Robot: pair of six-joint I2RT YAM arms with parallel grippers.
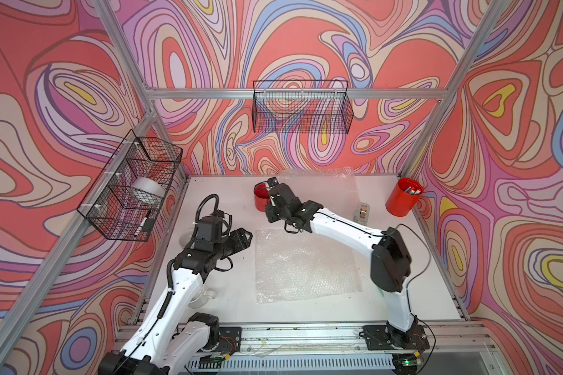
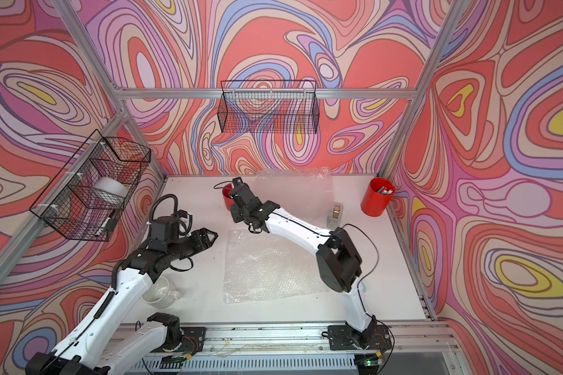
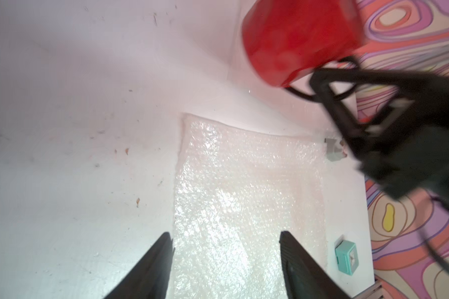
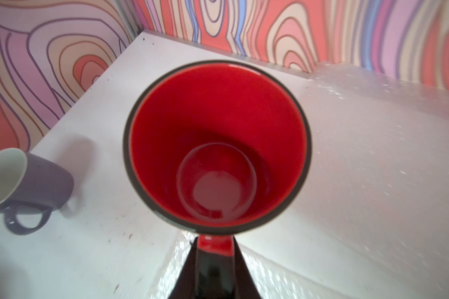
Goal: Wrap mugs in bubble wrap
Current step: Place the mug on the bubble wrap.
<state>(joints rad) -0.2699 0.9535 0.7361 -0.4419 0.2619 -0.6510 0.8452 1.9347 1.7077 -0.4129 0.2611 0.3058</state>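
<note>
In a top view, left of centre, the left claw (image 1: 245, 238) hangs wide, empty; higher right, the red mug (image 1: 259, 199) is pinched by its handle in the right claw (image 1: 269, 198). Best carried level and set down mid bubble wrap (image 1: 306, 266), lower centre.

Swirling red-and-purple walls (image 1: 306, 32) and aluminium frame bars (image 1: 208, 94) surround a white tabletop (image 1: 238, 285).

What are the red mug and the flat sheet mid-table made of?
The red mug looks like glazed ceramic: glossy, with reflections inside. The flat sheet looks like clear plastic bubble wrap: shimmery, dotted with small bubbles.
</note>
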